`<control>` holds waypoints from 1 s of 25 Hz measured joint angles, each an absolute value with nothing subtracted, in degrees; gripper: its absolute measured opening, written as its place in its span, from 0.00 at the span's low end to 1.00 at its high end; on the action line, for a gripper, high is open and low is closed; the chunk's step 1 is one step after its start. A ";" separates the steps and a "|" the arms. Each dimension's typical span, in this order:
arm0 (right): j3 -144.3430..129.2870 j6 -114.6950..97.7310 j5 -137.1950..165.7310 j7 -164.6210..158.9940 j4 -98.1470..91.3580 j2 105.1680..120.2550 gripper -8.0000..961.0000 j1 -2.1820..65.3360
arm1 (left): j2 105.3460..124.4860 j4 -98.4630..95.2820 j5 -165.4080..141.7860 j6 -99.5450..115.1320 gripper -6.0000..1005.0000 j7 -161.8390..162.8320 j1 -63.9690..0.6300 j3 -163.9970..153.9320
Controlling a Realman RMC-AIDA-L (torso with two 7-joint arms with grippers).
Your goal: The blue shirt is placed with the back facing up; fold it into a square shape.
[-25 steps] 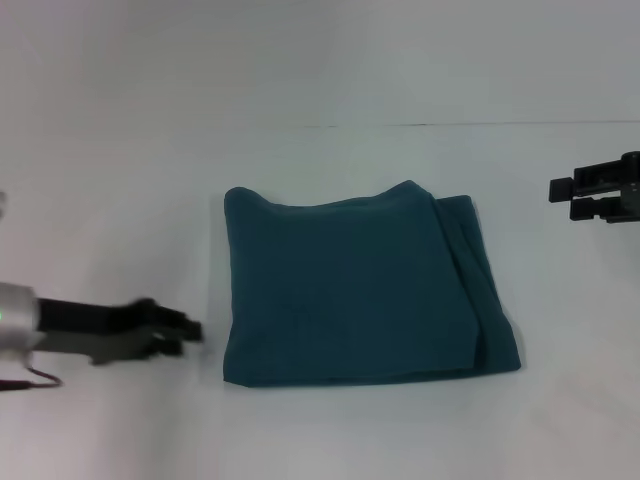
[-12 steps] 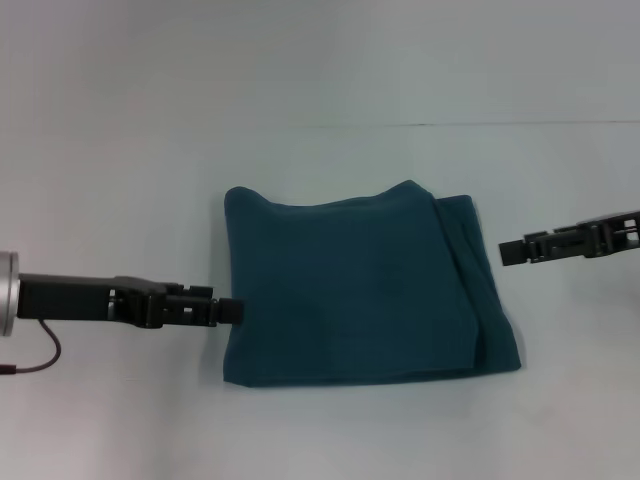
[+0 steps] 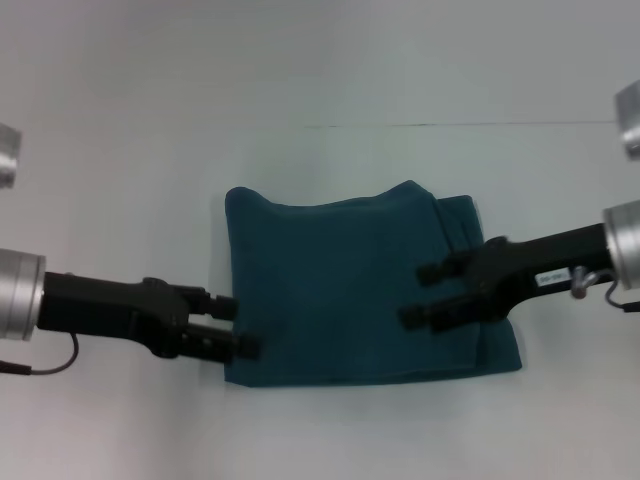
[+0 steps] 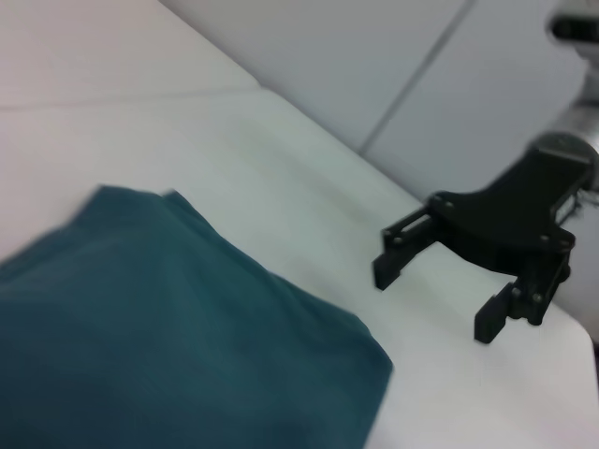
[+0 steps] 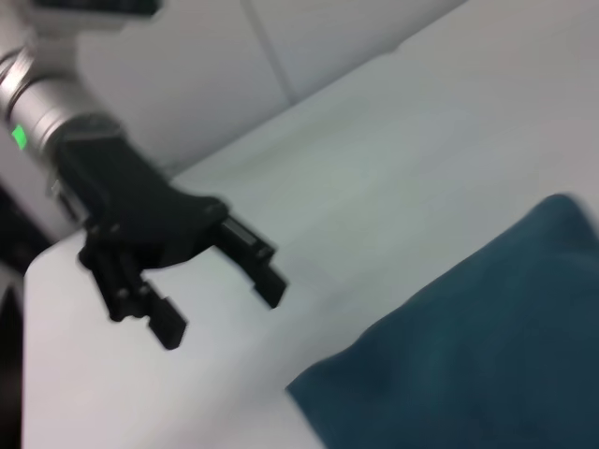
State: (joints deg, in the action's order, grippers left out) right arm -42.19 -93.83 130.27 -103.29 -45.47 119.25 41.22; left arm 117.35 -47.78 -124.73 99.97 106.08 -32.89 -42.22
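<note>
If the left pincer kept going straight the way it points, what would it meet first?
Most likely the blue shirt: the left pincer, open, points across at its near left edge. Its height above the cloth is unclear.

Bare white desk (image 3: 330, 440) open all round a folded blue shirt (image 3: 340, 290), the only thing lying on it. Wide free room behind the shirt up to the desk's far edge, and a clear strip in front of it. To the left, a path blocked by the left end effector (image 3: 238, 327), fingers spread, tips at the shirt's front-left corner. From the right, the right end effector (image 3: 418, 295) reaching in above the shirt's right half, fingers also spread. Between the two end effectors, only the shirt's flat middle. Right edge of the shirt thicker, with stacked folds.
</note>
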 joint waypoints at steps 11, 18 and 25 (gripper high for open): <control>-45.20 -93.34 129.73 -103.79 -43.03 119.50 0.89 42.29 | 118.28 -47.75 -124.72 98.70 0.85 103.95 -32.54 -44.85; -45.25 -93.35 129.72 -103.52 -41.93 119.53 0.89 42.12 | 118.72 -47.83 -124.63 97.98 0.85 104.32 -33.14 -44.92; -45.53 -93.36 129.91 -103.48 -41.83 119.53 0.89 41.95 | 119.16 -47.66 -124.55 97.05 0.85 104.09 -33.15 -44.88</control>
